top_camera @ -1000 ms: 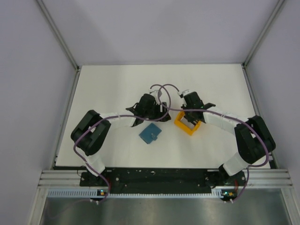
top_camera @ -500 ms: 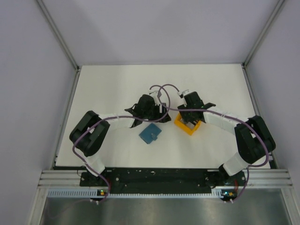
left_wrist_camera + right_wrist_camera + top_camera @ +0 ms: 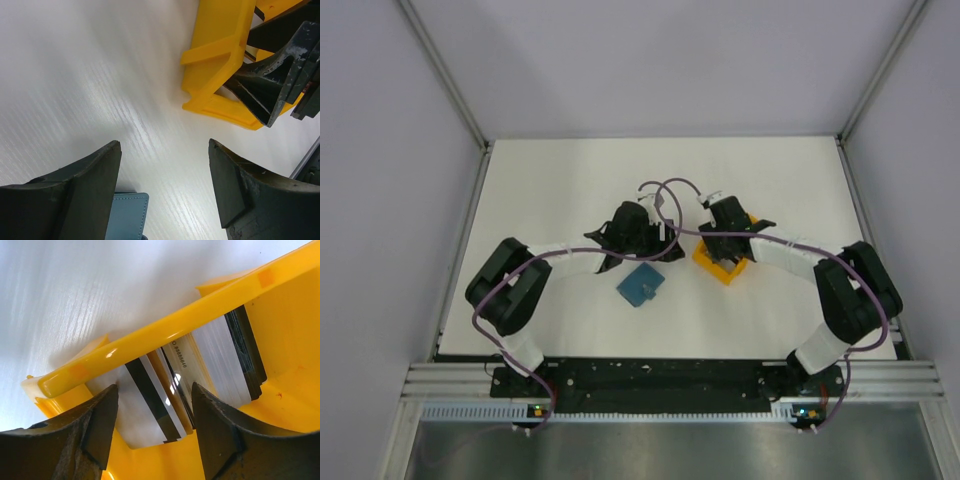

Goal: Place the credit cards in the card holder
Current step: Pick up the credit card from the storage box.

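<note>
The card holder [image 3: 640, 286], a small blue wallet, lies flat on the white table; its corner [image 3: 127, 217] shows beside my left gripper's left finger. My left gripper [image 3: 655, 254] [image 3: 165, 150] hovers open over bare table just past the wallet, holding nothing. Several credit cards [image 3: 167, 395] stand on edge inside an orange rack [image 3: 722, 266] [image 3: 150, 340]; one is pale with a dark stripe. My right gripper [image 3: 725, 252] [image 3: 155, 395] reaches down into the rack, open, a finger on each side of the cards' lower ends. Its dark fingers [image 3: 270, 95] also show in the left wrist view.
The orange rack [image 3: 220, 60] sits just right of the wallet, close in front of my left gripper. White table [image 3: 560, 180] extends beyond both arms, bordered by grey walls and metal rails. Purple cables loop above both wrists.
The right gripper has edged slightly farther from the bases over the rack, and the rack looks a little turned. The left arm's elbow has drifted slightly left; the wallet has stayed put.
</note>
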Controlling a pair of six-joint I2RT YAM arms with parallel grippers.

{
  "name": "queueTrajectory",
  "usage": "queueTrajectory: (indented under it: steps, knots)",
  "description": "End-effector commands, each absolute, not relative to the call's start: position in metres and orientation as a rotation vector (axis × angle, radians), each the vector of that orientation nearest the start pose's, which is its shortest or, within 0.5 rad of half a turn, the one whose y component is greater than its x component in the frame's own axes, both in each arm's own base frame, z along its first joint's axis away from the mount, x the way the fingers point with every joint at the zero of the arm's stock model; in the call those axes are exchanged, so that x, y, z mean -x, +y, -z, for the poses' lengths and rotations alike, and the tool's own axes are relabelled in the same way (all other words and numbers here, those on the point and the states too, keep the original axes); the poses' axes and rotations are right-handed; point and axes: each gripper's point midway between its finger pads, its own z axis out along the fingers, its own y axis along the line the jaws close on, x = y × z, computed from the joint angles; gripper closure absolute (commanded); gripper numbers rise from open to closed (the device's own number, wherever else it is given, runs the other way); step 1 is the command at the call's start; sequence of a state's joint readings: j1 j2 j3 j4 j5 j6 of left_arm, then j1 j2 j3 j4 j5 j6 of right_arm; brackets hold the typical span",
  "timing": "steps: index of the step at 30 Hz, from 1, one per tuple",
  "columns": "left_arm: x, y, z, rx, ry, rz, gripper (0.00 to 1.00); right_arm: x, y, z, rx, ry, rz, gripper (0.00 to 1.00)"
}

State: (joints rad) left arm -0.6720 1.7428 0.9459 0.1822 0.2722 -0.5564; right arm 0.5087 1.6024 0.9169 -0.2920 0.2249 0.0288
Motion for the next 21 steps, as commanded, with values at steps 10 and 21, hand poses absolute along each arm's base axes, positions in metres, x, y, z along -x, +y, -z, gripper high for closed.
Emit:
queueTrajectory:
  steps: [10, 21]
  knots:
    - [-0.319, -0.34, -0.106, -0.3, 2.21, 1.009, 0.25, -0.323, 0.124, -0.026, 0.452, 2.518, 0.178, 0.84]
    - [-0.32, -0.338, -0.102, -0.295, 2.222, 0.999, 0.24, -0.323, 0.151, -0.057, 0.429, 2.453, -0.04, 1.0]
